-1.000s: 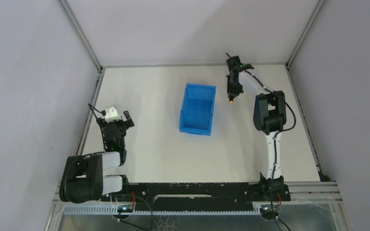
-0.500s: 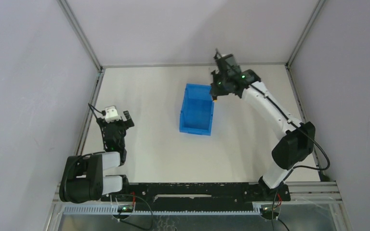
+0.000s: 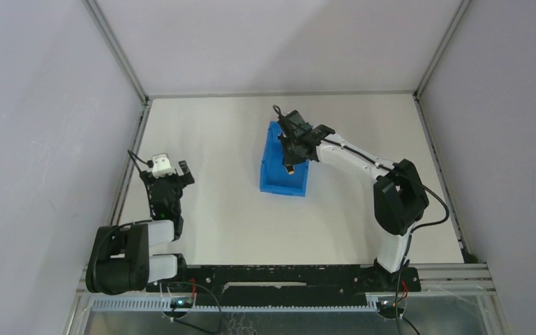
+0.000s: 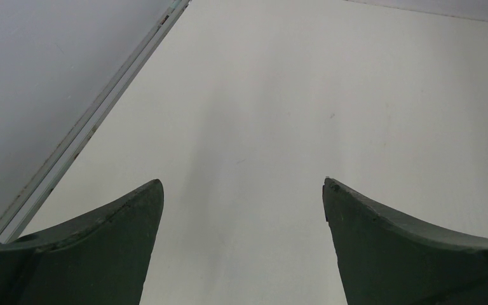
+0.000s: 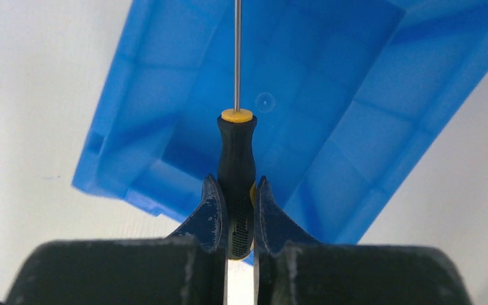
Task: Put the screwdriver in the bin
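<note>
**Right tool [image 5: 237,185] holds the screwdriver [image 5: 236,143] over the blue bin [image 5: 356,127]**
Its jaws are clamped on the rear of the black handle, with the shaft roughly level over the bin, probably so that letting go drops it inside. The left tool [image 4: 242,184] is spread wide and holds nothing, low over the tabletop [image 4: 292,95] at near left. One screwdriver, one bin, two tools.

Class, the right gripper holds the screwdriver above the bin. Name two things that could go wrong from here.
1. The right gripper pinches only the rear of the screwdriver handle, so the tool may pivot or slip before release.
2. Its long shaft lies roughly level over the bin. Lowering further could catch a wall and shove the bin.
</note>
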Available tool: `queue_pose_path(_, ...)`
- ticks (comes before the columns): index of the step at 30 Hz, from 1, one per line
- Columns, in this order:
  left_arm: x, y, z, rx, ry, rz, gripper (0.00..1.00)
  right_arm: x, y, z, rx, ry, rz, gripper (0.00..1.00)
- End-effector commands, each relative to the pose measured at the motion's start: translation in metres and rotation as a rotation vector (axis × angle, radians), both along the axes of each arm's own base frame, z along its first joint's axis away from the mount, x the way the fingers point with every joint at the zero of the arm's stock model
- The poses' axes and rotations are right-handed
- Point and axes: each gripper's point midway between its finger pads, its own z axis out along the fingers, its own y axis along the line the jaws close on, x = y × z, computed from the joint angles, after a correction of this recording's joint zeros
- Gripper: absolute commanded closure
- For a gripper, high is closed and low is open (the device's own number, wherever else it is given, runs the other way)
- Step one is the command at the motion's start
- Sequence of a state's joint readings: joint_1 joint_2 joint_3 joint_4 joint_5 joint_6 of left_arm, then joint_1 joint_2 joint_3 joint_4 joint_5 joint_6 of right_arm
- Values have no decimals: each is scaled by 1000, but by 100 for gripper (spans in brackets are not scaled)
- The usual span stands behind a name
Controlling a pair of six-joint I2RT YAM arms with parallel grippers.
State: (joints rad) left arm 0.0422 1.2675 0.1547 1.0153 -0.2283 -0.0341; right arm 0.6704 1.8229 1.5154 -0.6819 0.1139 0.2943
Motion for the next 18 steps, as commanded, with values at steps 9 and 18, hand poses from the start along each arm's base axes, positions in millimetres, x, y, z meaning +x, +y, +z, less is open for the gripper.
queue_pose_path(9,12,1,29,14,-83,-6,0,20,1,-32,-46,-51,-103,81)
queue_pose_path(18,11,1,28,14,-83,-5,0,27,19,-6,3,-109,-80,54)
